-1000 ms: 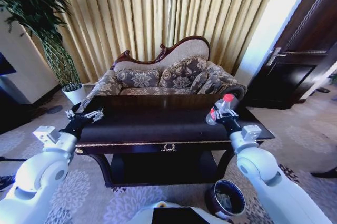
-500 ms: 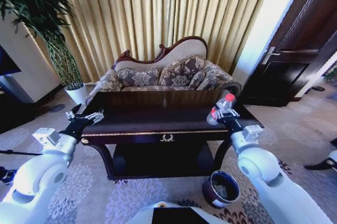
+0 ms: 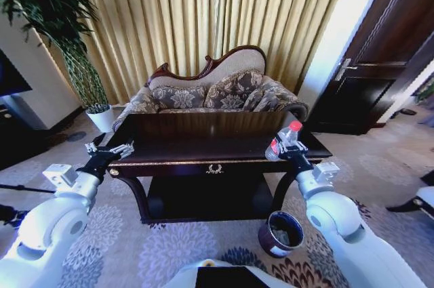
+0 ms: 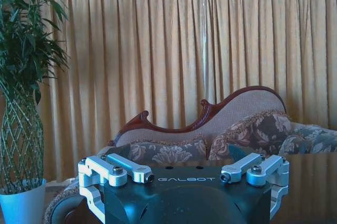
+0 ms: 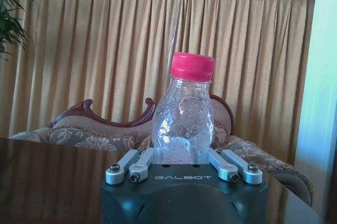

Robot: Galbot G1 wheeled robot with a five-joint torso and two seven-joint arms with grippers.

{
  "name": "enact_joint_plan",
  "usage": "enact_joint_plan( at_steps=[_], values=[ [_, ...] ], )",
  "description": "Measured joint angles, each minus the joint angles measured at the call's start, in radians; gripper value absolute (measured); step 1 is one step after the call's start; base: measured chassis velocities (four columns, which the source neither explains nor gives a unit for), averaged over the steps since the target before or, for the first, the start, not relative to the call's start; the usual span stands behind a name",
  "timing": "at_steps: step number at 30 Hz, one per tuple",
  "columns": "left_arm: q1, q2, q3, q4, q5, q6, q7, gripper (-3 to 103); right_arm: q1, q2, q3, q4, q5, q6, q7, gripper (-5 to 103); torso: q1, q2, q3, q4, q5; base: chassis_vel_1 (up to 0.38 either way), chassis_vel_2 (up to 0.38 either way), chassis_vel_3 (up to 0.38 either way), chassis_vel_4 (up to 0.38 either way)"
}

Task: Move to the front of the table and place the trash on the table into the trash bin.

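The bottle [image 3: 285, 136], clear with red cap and red label, is clamped upright in the right gripper [image 3: 283, 150] above the table's [image 3: 203, 142] 3 o'clock end. The right gripper housing reads "GALBOT". The trash bin [image 3: 281, 232] stands on the carpet at 5 o'clock of the table. The left gripper [image 3: 116, 150], fingers spread and empty, hovers at the 9 o'clock end.

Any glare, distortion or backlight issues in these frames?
Head view: wide-angle bending at the edges, bright wash top right, sheen on the glossy table. Right wrist view: backlit curtain behind the bottle, so it reads clearly; curtain reflected in the tabletop. Left wrist view: even, warm light, left gripper sharp.
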Motion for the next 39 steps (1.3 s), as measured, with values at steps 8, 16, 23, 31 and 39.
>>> enact_joint_plan(
  at_steps=[8,16,23,31,39],
  values=[
    [0.000,-0.016,0.008,0.005,0.003,-0.001,0.007,100,-0.083,0.034,0.045,-0.006,-0.026,0.018,-0.029,25,0.000,0.000,0.000,0.0000,0.0000,0.040,-0.045,-0.040,0.037],
    [-0.003,-0.043,0.017,0.021,0.009,-0.001,0.026,100,-0.154,0.084,0.055,-0.234,-0.115,0.086,-0.080,25,0.000,0.000,0.000,-0.0001,0.0001,0.000,0.000,0.000,0.000],
    [0.002,-0.047,0.019,0.020,0.014,-0.002,0.032,100,-0.075,0.136,-0.021,-0.529,-0.132,0.113,-0.098,25,0.000,0.000,0.000,0.0002,0.0003,0.000,0.000,0.000,0.000],
    [0.019,-0.024,-0.009,0.006,0.006,-0.004,0.034,100,0.111,0.191,-0.057,-1.004,-0.177,0.249,-0.131,25,0.000,0.000,0.000,0.0000,0.0003,0.000,0.000,0.000,0.000],
    [0.048,-0.026,-0.021,0.000,0.008,-0.029,0.056,100,0.303,0.206,-0.056,-1.416,-0.241,0.376,-0.142,25,0.000,0.000,0.000,-0.0001,0.0001,0.000,0.000,0.000,0.000]
  ],
)
